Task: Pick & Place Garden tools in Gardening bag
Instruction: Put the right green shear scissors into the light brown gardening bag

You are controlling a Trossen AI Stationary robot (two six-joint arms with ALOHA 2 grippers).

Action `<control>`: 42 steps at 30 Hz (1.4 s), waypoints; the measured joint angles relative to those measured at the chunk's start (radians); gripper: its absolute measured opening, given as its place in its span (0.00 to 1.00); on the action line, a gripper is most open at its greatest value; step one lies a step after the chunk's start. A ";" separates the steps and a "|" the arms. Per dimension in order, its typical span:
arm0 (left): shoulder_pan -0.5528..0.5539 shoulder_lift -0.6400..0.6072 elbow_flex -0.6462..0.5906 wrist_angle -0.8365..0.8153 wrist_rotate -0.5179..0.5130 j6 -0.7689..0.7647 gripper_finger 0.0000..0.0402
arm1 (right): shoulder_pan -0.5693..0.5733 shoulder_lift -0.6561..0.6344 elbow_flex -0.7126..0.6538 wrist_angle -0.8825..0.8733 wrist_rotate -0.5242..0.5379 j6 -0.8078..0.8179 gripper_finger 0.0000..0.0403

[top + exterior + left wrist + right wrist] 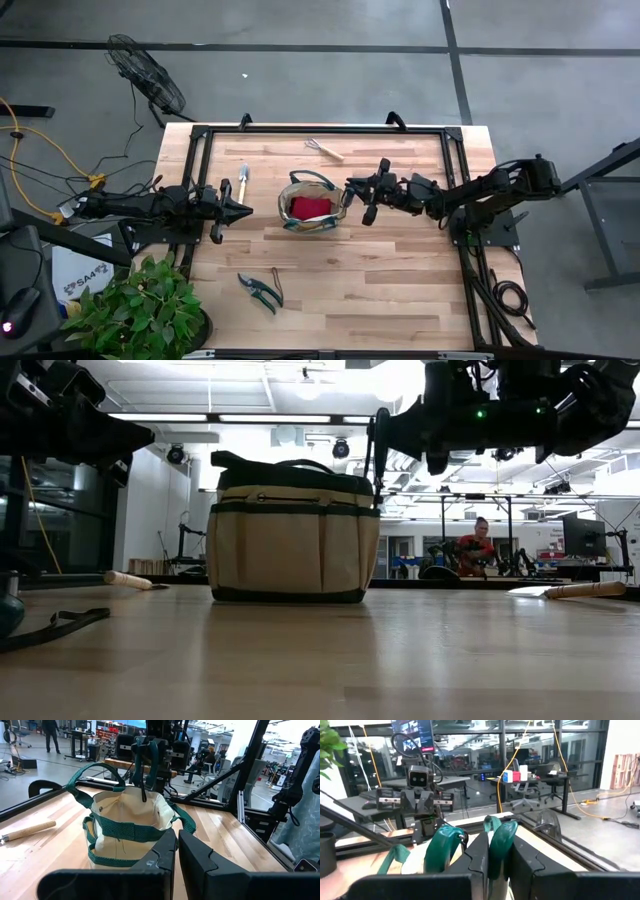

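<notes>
— Right gripper (349,192) first: I see it at the right rim of the gardening bag (288,195), just right of centre in the overhead picture. Its fingers are pinched together on the bag, with one green loop handle (501,837) caught between them.

— Is the handle lifted?

— Yes. From the other arm's camera the strap runs up from the bag's far rim into those fingers, and the bag itself sits flat on the table (400,280).

— And your left side?

— My left gripper (243,210) hangs just left of the bag, pointing at it without touching. Its fingers are closed to a thin slit and they hold nothing.

— What's in the bag?

— One red glove (310,207) lies in the bottom, plain to see from above. I can't make out anything else in there.

— Tools outside it?

— There is a trowel (242,181) with a pale handle, up and to the left of the bag, just above my left gripper. A pair of dark-handled pruning shears (262,291) lies at the lower left of the board, well apart from the bag. Farthest back, near the top edge of the table, is the wire rake (324,149), up and slightly right of the bag.

— Anything off the table?

— A leafy plant (135,310) stands at the lower left corner, and a floor fan (145,75) at the upper left. In the level view a person in a red top (480,545) sits far back in the room, right of centre.
</notes>
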State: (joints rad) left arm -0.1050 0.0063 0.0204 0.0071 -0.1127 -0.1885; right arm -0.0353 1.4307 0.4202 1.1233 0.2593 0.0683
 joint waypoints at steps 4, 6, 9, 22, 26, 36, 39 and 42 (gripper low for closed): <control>0.000 0.000 0.000 0.000 0.000 0.000 0.05 | 0.000 0.000 0.000 0.000 0.020 0.014 0.09; 0.000 0.000 0.000 0.000 0.000 0.000 0.05 | 0.000 0.008 0.000 0.005 0.006 0.013 0.09; 0.000 0.000 0.000 0.000 0.000 0.000 0.05 | 0.003 0.043 0.001 0.020 -0.005 0.009 0.09; 0.000 0.000 0.000 0.000 0.000 0.000 0.05 | -0.012 0.200 0.080 0.101 -0.004 -0.015 0.09; 0.000 0.000 0.000 0.000 0.000 0.000 0.05 | -0.012 0.200 0.080 0.139 -0.004 -0.030 0.09; 0.000 0.000 0.000 0.000 0.000 0.000 0.05 | -0.019 0.199 0.080 0.172 -0.025 -0.033 0.09; 0.000 0.000 0.000 0.000 0.000 0.000 0.05 | -0.019 0.199 0.080 0.127 -0.051 -0.008 0.09; 0.000 0.000 0.000 0.000 0.000 0.000 0.05 | -0.019 0.199 0.080 0.111 -0.053 -0.001 0.09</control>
State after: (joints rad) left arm -0.1049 0.0067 0.0204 0.0067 -0.1123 -0.1883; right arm -0.0544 1.6295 0.5003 1.2341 0.2062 0.0670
